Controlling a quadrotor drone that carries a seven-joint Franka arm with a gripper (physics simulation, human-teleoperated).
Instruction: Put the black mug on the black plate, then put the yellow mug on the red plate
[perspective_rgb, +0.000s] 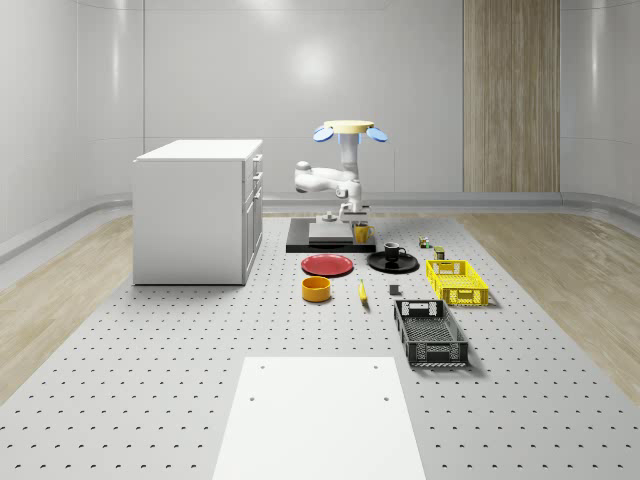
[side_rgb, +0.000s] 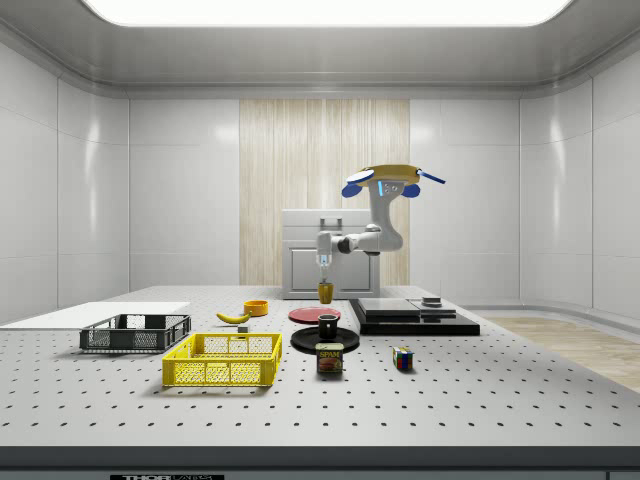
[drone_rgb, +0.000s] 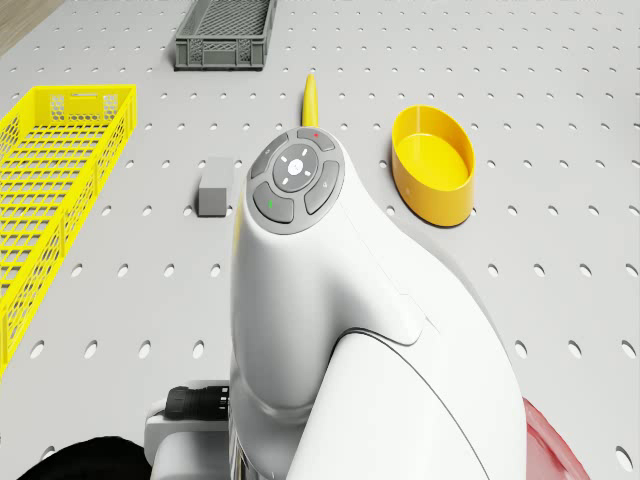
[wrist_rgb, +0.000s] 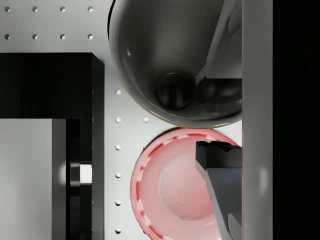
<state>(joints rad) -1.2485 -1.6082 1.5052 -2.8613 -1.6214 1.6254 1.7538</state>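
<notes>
Yellow mug (perspective_rgb: 361, 233) in claw (side_rgb: 324, 285); wrist cam adds red plate (wrist_rgb: 172, 187) below.

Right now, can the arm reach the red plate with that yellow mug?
Probably yes: the drone hovers nearby, its tool holds the yellow mug in the air close to the bare red plate; nothing lies between.

We count two mugs, one yellow mug (perspective_rgb: 361, 233) and one black mug (perspective_rgb: 393, 251), two plates, one red plate (perspective_rgb: 327, 265) and one black plate (perspective_rgb: 376, 264), two crates, one yellow bowl (perspective_rgb: 316, 289), one banana (perspective_rgb: 362, 292), one can (side_rgb: 330, 359), one cabinet (perspective_rgb: 196, 210)
</notes>
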